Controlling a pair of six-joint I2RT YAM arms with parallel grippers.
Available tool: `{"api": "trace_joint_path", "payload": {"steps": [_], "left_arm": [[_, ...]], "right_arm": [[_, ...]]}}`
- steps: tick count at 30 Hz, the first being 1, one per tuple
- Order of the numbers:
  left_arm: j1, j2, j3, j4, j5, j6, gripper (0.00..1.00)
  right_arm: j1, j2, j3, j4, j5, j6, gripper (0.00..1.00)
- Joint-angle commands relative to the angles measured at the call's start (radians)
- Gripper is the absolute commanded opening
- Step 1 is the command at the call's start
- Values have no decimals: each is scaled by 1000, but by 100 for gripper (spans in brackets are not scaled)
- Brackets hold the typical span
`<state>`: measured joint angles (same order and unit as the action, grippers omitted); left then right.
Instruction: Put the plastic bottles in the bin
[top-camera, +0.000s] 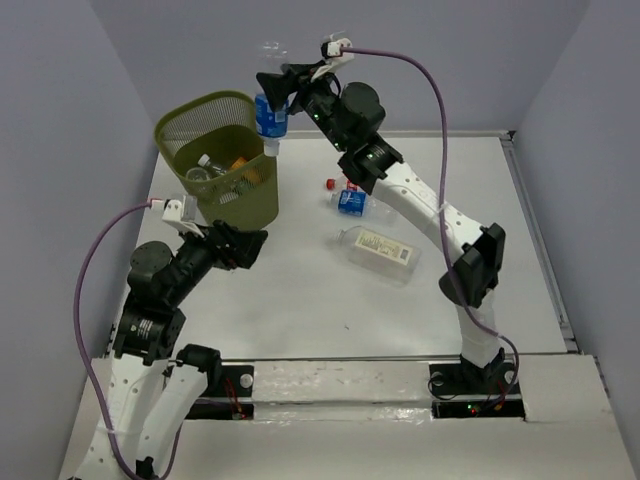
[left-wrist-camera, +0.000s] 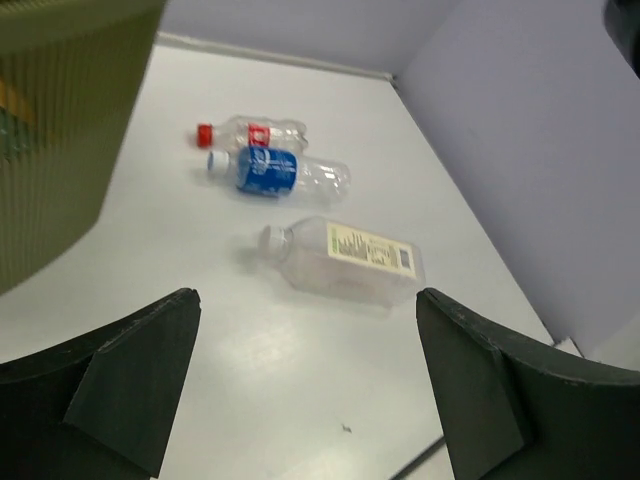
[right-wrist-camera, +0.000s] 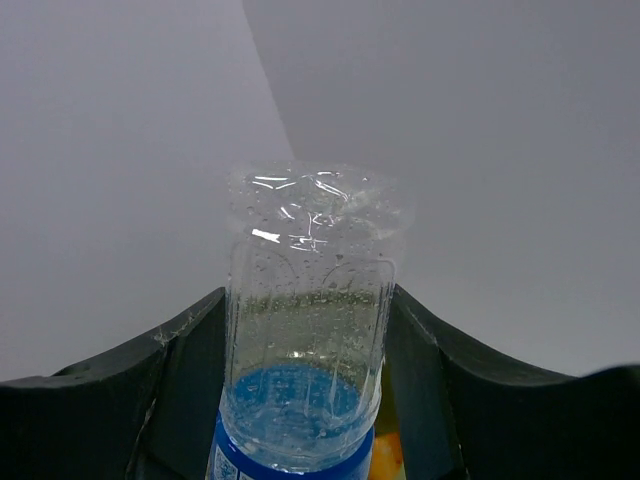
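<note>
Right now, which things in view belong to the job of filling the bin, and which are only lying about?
Job: olive-green mesh bin; clear blue-labelled plastic bottle in the right end effector; on the white table, red-capped clear bottle, second blue-labelled bottle, square clear bottle with pale label; bottles already inside the bin.
Not the job: purple cables; the table itself.

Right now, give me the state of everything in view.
left gripper: open, empty.
right gripper: shut on held bottle.
held bottle: raised by the bin rim.
bin: upright, bottles inside.
red-cap bottle: lying on table.
loose blue-label bottle: lying on table.
square bottle: lying on table.
</note>
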<state>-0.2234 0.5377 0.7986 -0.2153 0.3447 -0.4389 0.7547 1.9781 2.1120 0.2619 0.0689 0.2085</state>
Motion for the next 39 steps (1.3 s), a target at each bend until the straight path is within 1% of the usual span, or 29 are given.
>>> {"api": "trace_joint_path", "payload": {"steps": [1,4,5,8,11,12,14,15,16,18,19,20,21,22,24,25,26,27,28,29,30,31,32,33,34,35,36,37,39], "left_arm": [[-47,-54,-28,-102,102,3,99],[-73,-65,-55,-125,105,2,99],[-79,-70,-74,-125,105,0,99],[-99,-77,-123,-107,131,-32,99],[-105,-79,-148,-75,139,-66,99],[-108,-78,-160,-69,139,-72,99],[-113,-64,-168,-53,131,-87,99],[-114,-59,-176,-35,128,-93,99],[-114,-51,-182,-35,129,-104,99],[-120,-24,-200,11,126,-135,99],[-131,-13,-208,49,119,-145,99],[-139,10,-214,69,111,-155,99],[-163,25,-228,111,93,-178,99],[-178,54,-236,131,79,-188,99],[-217,86,-259,178,30,-214,99],[-262,103,-265,216,10,-240,99],[-289,141,-277,255,-28,-254,99],[-313,168,-282,280,-29,-265,99],[-342,191,-285,328,-74,-288,99],[-396,249,-280,350,-122,-296,99],[-418,280,-276,367,-140,-302,99],[-438,310,-268,401,-160,-308,99],[-471,373,-260,418,-173,-322,99],[-485,404,-245,456,-200,-330,99],[-494,432,-240,474,-210,-334,99],[-498,485,-234,490,-216,-348,99],[-498,510,-222,504,-223,-354,99],[-499,530,-219,539,-225,-362,99],[-499,590,-197,556,-233,-376,99]], "right_arm": [[11,210,333,66,5,-20,48],[31,324,494,108,12,-9,48],[41,385,512,156,15,-14,47],[54,450,533,230,17,-41,48],[63,508,539,229,-9,-81,66],[63,518,551,214,-14,-95,81],[72,499,530,180,-36,-133,94],[72,476,464,178,-47,-139,98],[72,447,423,178,-55,-139,99],[72,331,332,171,-54,-146,100],[72,286,228,166,-54,-147,100],[72,189,167,154,-61,-152,100],[72,133,99,151,-61,-158,100],[72,16,-58,149,-61,-170,100],[63,-105,-229,139,-58,-176,99],[45,-163,-392,129,-52,-173,98],[10,-267,-464,93,-40,-166,97],[9,-313,-530,65,-37,-153,96],[-41,-356,-591,28,-37,-138,93],[-70,-396,-704,-45,-32,-98,92],[-140,-474,-763,-74,-37,-69,89],[-175,-513,-817,-108,-53,-45,89],[-202,-547,-866,-177,-61,-14,88],[-231,-606,-951,-208,-60,-15,91],[-232,-628,-984,-243,-58,-23,94],[-232,-643,-1010,-335,-31,-49,97],[-232,-651,-1026,-378,-11,-57,100],[-232,-660,-1058,-419,12,-57,100],[-232,-670,-1098,-490,60,-76,100]]}}
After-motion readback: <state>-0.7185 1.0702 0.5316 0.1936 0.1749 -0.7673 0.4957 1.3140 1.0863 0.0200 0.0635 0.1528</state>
